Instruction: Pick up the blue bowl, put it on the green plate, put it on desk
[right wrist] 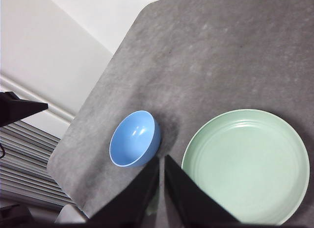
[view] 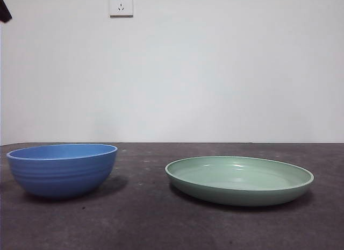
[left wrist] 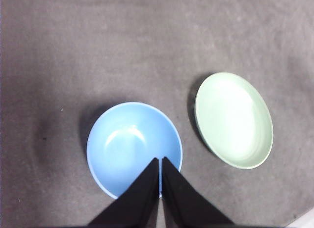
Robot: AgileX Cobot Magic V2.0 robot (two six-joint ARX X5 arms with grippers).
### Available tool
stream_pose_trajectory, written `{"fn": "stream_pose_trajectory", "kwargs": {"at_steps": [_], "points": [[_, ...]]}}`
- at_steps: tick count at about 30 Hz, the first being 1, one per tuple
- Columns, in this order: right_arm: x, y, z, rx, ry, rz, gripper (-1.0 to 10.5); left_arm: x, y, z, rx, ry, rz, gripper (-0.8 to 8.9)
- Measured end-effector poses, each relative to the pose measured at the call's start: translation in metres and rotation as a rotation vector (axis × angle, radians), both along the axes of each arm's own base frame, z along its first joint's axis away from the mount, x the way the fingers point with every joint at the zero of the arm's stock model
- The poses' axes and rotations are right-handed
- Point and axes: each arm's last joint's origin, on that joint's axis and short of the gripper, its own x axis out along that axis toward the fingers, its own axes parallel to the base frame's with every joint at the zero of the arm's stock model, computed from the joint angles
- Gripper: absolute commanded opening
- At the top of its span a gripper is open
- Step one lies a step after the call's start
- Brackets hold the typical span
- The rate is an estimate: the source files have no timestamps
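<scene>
The blue bowl point(view: 63, 169) stands upright and empty on the desk point(view: 145, 218), at the left in the front view. The green plate point(view: 239, 179) lies flat to its right, a gap of bare desk between them. My left gripper point(left wrist: 160, 159) hangs high above the blue bowl point(left wrist: 128, 144), jaws shut and holding nothing, with the green plate point(left wrist: 233, 119) off to the side. My right gripper point(right wrist: 161, 158) is also high and shut, on the green plate's side of the desk.
A white wall with a socket point(view: 121, 4) stands behind the desk. A black arm tip point(view: 4, 12) shows at the front view's top left corner. The desk's edge point(right wrist: 93, 98) runs close behind the bowl in the right wrist view.
</scene>
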Motion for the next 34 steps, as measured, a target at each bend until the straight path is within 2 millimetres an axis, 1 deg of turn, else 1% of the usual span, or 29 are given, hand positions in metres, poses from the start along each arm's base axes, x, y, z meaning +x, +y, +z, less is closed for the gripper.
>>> {"fn": "stream_pose_trajectory", "kwargs": {"at_steps": [5,8,12,13,14,15,16,17,19,21,22,30,34], "points": [[0.0,0.0,0.0,-0.005,-0.007,0.003,0.1,0.006,0.0,-0.004,0.006,0.02,-0.007,0.11],[0.0,0.0,0.0,-0.012,-0.014,0.008,0.1,0.007,0.0,-0.004,0.01,0.015,-0.01,0.35],[-0.001,0.0,-0.001,-0.018,-0.01,0.011,0.1,0.007,0.0,-0.004,0.012,0.013,-0.013,0.38],[-0.001,0.0,-0.001,-0.019,-0.008,0.012,0.2,0.007,0.0,-0.004,0.014,0.011,-0.015,0.39],[-0.001,0.0,-0.001,-0.02,-0.007,0.013,0.6,0.007,0.0,-0.004,0.014,0.011,-0.015,0.46],[-0.001,0.0,-0.001,-0.024,-0.011,0.014,1.3,0.007,0.0,-0.004,0.015,0.011,-0.016,0.88],[-0.001,0.0,-0.001,-0.026,-0.014,0.015,2.1,0.007,0.0,-0.004,0.015,0.011,-0.016,1.58],[-0.001,0.0,-0.002,-0.031,-0.016,0.013,3.0,0.007,0.0,-0.004,0.015,0.01,-0.016,2.36],[-0.001,0.0,-0.002,-0.042,-0.016,-0.001,4.7,0.007,0.0,-0.004,0.015,0.006,-0.016,4.34],[0.0,-0.001,-0.002,-0.051,-0.012,-0.014,5.7,0.008,0.0,-0.004,0.015,-0.006,-0.017,5.57],[0.0,-0.001,-0.002,-0.055,-0.012,-0.019,5.8,0.008,0.0,-0.003,0.016,-0.007,-0.017,5.77],[0.0,-0.001,-0.002,-0.058,-0.012,-0.023,5.8,0.01,-0.002,-0.002,0.015,-0.027,-0.028,5.61],[0.0,-0.001,-0.002,-0.061,-0.015,-0.021,5.8,0.015,-0.002,-0.006,0.016,-0.006,-0.028,5.61]]}}
